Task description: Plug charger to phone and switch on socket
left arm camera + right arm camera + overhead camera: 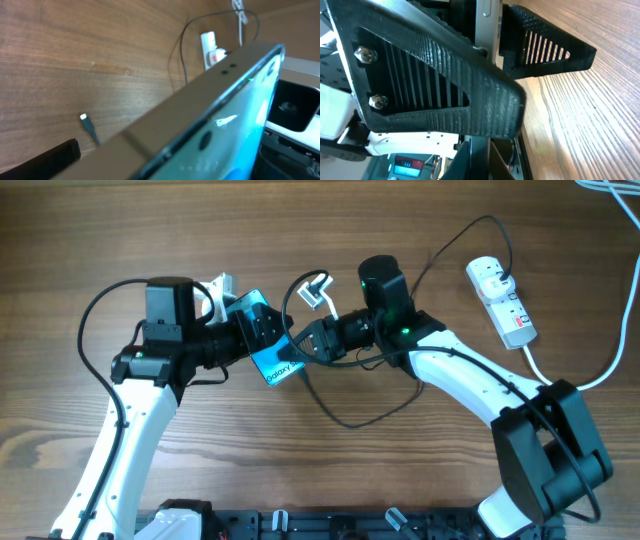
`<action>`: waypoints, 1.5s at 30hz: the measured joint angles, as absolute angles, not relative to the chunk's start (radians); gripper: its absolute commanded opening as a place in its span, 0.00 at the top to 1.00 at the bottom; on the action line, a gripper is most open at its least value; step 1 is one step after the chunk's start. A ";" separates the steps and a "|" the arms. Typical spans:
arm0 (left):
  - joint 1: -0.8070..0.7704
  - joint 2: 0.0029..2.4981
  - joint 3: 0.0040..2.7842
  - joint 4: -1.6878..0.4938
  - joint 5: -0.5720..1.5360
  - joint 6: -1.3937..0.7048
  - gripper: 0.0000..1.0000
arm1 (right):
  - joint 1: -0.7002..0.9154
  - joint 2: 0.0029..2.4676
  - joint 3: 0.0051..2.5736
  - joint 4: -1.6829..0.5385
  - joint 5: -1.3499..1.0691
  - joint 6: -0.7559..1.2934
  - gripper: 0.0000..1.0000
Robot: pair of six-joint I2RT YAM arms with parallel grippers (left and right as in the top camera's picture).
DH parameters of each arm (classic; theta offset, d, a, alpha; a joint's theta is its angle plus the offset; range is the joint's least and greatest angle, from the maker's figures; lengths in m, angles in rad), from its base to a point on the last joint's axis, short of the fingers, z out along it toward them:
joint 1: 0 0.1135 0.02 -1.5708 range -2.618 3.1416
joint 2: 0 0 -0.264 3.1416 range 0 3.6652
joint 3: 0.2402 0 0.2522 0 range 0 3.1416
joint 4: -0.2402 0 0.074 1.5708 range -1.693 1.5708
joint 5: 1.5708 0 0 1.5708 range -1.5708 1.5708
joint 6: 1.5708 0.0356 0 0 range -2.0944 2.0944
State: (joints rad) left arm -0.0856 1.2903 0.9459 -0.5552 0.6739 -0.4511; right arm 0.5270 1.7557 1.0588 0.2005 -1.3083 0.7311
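The phone [281,366], with a turquoise screen and black "Galaxy" text, is held tilted above the table. My left gripper [262,330] is open around it, and in the left wrist view [150,162] the phone [240,120] crosses part of the frame. My right gripper [306,346] meets the phone's right end, and its fingers [512,70] sit on both sides of the phone's silver edge [487,25]. The charger's black cable [350,421] runs from the socket [500,300] and loops under my right arm. Its connector tip [85,119] lies loose on the table. The socket also shows in the left wrist view [210,47].
A thick white cord [600,375] leaves the socket and runs off the right edge of the wooden table [120,230]. Both arms cross the middle of the table, and the black cable curls around them.
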 measured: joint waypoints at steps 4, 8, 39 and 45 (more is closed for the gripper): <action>-0.075 1.284 0.945 -0.466 0.753 -0.471 0.04 | 0.518 1.757 1.041 0.434 -1.333 0.904 0.96; -0.070 1.296 0.928 -0.295 0.960 -0.480 0.19 | 0.510 1.756 1.044 0.481 -1.393 0.957 0.96; 0.056 1.306 0.918 -0.318 1.476 -0.534 0.67 | 0.523 1.745 1.058 0.503 -1.532 0.900 0.96; 0.044 1.306 0.918 -0.319 1.463 -0.534 0.74 | 0.523 1.745 1.058 0.495 -1.542 0.915 0.96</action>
